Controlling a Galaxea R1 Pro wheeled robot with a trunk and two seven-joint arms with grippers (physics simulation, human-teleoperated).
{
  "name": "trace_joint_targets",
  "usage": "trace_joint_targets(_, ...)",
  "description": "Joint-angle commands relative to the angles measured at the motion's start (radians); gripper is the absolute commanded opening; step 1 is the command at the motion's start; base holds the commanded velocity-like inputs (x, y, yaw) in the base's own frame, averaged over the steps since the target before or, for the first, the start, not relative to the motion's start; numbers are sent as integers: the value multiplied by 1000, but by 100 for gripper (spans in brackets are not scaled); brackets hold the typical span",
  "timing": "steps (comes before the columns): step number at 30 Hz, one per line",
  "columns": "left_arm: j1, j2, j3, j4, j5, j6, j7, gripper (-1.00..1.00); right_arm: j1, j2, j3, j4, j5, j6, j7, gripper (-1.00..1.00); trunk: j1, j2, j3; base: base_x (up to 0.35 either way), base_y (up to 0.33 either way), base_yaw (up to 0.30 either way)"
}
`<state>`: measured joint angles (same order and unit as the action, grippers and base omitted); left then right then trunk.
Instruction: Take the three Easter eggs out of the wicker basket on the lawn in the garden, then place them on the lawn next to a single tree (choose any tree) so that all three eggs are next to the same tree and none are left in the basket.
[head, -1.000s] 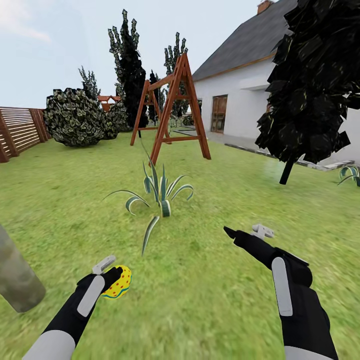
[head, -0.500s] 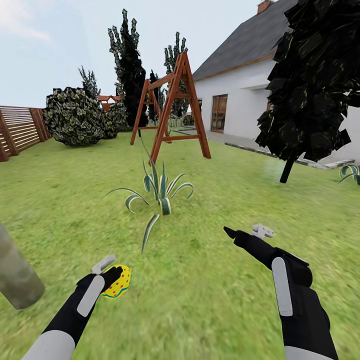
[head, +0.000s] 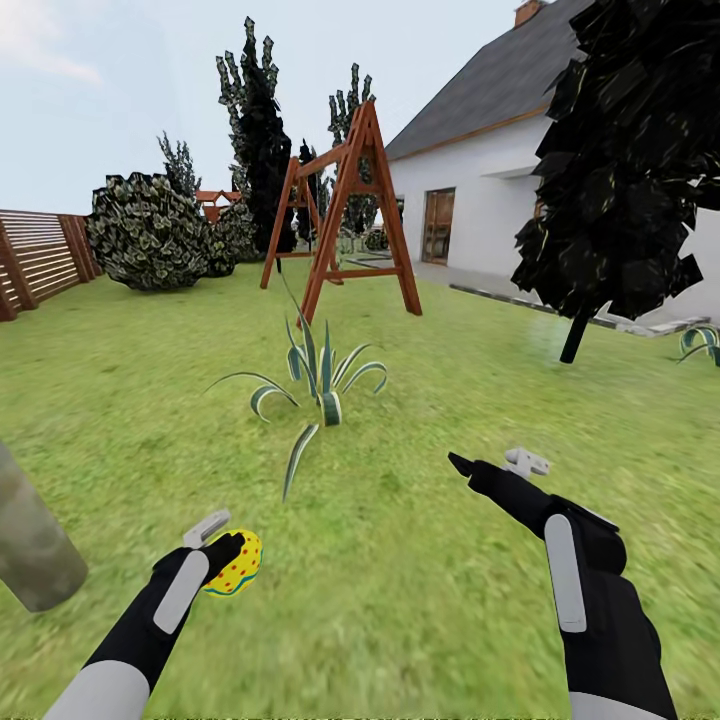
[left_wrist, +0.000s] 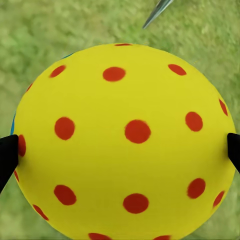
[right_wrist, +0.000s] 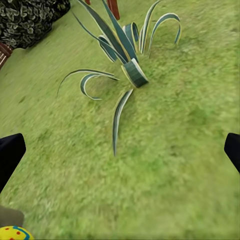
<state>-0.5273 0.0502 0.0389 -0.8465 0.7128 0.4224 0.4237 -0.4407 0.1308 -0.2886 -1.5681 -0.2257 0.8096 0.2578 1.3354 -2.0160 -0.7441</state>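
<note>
Carrying one Easter egg (head: 237, 563) — clamped in left gripper (head: 226, 545) above the lawn (head: 420, 560), near the tree (head: 35, 555) trunk; right gripper (head: 492, 464) spread, empty. Placement not yet done; other eggs unaccounted.

Open lawn (head: 420, 560) ahead; striped-leaved plant (head: 318, 385) and trunk (head: 30, 545) intrude.

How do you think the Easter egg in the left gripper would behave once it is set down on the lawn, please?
The Easter egg looks smooth and rounded, so it would probably roll if released with any sideways motion. The lawn looks short and fairly level here, which should stop it soon. The left gripper touches only its sides, so it might slip.
</note>
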Motion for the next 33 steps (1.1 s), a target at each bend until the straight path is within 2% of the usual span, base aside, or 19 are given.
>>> trace_joint_targets(1,0,0,0,-2,10,3,7,-100,-1,1,-2,-1,3,6,8,100,4,-8,-4,0,0,0)
trace_joint_targets(6,1,0,2,-6,10,2,7,-100,-1,1,-2,-3,3,6,8,100,23,-43,-19,0,0,115)
trace_joint_targets(19,1,0,5,-6,10,1,8,-100,-1,1,-2,-3,3,6,8,100,73,-134,-59,0,0,285)
trace_joint_targets(23,1,0,5,-5,10,-19,7,-100,-1,1,-1,-3,3,7,8,100,88,-162,-72,0,0,278)
trace_joint_targets(30,1,0,2,-2,10,-28,8,-100,-1,1,-3,-3,3,6,8,100,115,-211,-94,0,0,39)
trace_joint_targets(33,1,0,0,4,10,-52,5,-100,-1,1,-3,-3,3,6,8,100,126,-232,-103,0,0,2)
